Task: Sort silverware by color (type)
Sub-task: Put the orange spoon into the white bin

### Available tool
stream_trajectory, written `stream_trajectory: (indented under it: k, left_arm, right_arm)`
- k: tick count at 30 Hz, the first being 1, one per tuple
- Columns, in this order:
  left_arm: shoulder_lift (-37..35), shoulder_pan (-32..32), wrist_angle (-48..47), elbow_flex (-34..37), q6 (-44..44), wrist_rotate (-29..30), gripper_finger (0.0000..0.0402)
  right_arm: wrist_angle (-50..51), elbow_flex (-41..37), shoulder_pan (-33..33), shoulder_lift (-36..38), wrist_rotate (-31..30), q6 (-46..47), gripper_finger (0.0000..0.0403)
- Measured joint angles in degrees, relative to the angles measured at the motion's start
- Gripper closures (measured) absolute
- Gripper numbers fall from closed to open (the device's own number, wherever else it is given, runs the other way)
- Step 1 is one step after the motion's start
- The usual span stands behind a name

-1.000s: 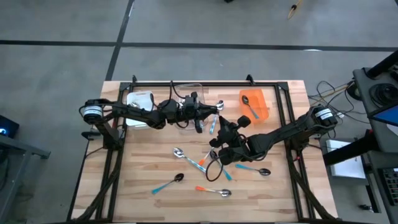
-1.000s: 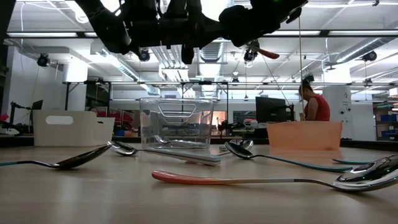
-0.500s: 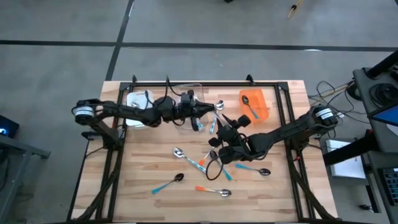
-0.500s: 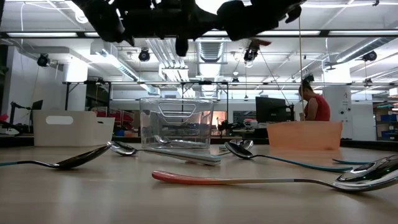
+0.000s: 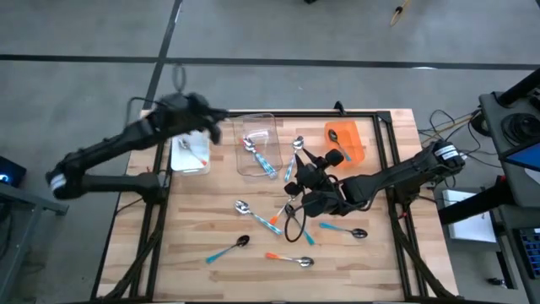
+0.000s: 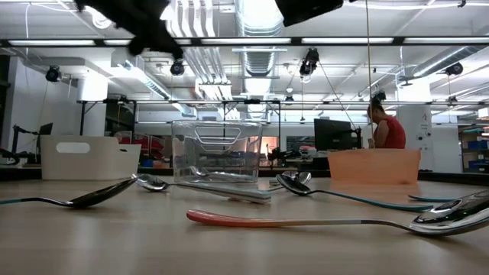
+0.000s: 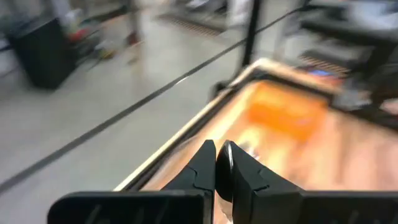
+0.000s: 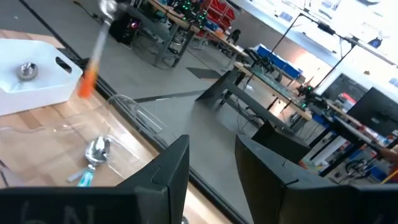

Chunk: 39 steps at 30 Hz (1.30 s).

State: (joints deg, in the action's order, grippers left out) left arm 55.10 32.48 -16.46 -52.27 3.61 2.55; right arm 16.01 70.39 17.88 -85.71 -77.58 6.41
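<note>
Since the earlier frame the left arm has swung away from the clear bin (image 5: 259, 143) toward the tabletop's (image 5: 202, 228) far-left corner, and a blue-handled spoon (image 5: 261, 155) now lies inside that bin. From above, the left end effector (image 5: 213, 127) hangs just beside the white bin (image 5: 191, 150), which holds an orange-handled spoon (image 5: 196, 153); the right end effector (image 5: 297, 173) sits over the middle of the tabletop beside the orange bin (image 5: 346, 141), where a dark-bowled spoon (image 5: 339, 143) rests. More spoons lie loose on the wood: a teal-handled one (image 5: 228, 248) near the front left, an orange-handled one (image 5: 289, 258) at the front, another teal one (image 5: 342, 229) to the right, and a silver one (image 5: 255, 214) in the centre. At table height, the orange-handled spoon (image 6: 306, 221) lies nearest, with the clear bin (image 6: 217, 150), white bin (image 6: 90, 156) and orange bin (image 6: 374, 166) standing behind; a person (image 6: 386, 126) in red is in the room beyond. Through the left wrist camera, the left end effector (image 7: 216, 163) is clenched shut with a spoon's bowl between its fingers. Through the right wrist camera, the right end effector (image 8: 211, 159) is released, fingers apart and empty, facing the white bin (image 8: 32, 78).
</note>
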Motion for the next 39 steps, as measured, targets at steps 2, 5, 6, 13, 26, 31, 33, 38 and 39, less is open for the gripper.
stream_trajectory:
  k: [2, 5, 6, 13, 26, 31, 33, 38, 39]
  left_arm:
    - [-3.3, 5.0, -6.1, 0.0, 0.1, -0.3, 0.0401]
    - [-6.5, 11.7, -13.5, 0.0, 0.5, -3.1, 0.0401]
    - [-7.2, 13.6, -15.7, 0.0, 0.6, -3.8, 0.0401]
    - [-9.6, 18.9, -28.1, 0.0, 0.3, -4.1, 0.0401]
    - [-5.7, 19.6, -33.7, 1.8, -1.7, 2.8, 0.0401]
    - [-2.3, 19.6, -30.9, 3.7, -1.6, 3.0, 0.0401]
    - [-1.0, 19.7, -30.4, 3.7, -1.5, 3.0, 0.0401]
    - [0.6, 20.0, -30.5, 4.0, 0.4, 4.6, 0.0401]
    - [0.7, 20.0, -30.6, 4.2, 0.8, 5.6, 0.0401]
  right_arm:
    - [0.0, 0.0, -0.4, 0.4, 0.0, -1.1, 0.0281]
    - [0.1, 0.0, -1.4, 0.6, 0.0, -1.6, 0.0280]
    - [0.2, 0.0, -1.7, 0.6, 0.0, -1.8, 0.0281]
    - [2.2, 0.0, -4.5, 0.6, 3.9, -1.3, 0.0279]
    - [9.2, -0.2, -7.4, 0.6, 5.8, 4.2, 0.0278]
    - [9.9, -0.3, -7.4, 0.6, 5.8, 4.2, 0.0278]
    - [10.4, -0.3, -7.4, 0.6, 5.8, 4.2, 0.0278]
    - [10.8, -0.3, -7.4, 0.5, 5.8, 4.7, 0.0278]
    - [10.8, -0.3, -7.4, 0.5, 5.8, 4.8, 0.0278]
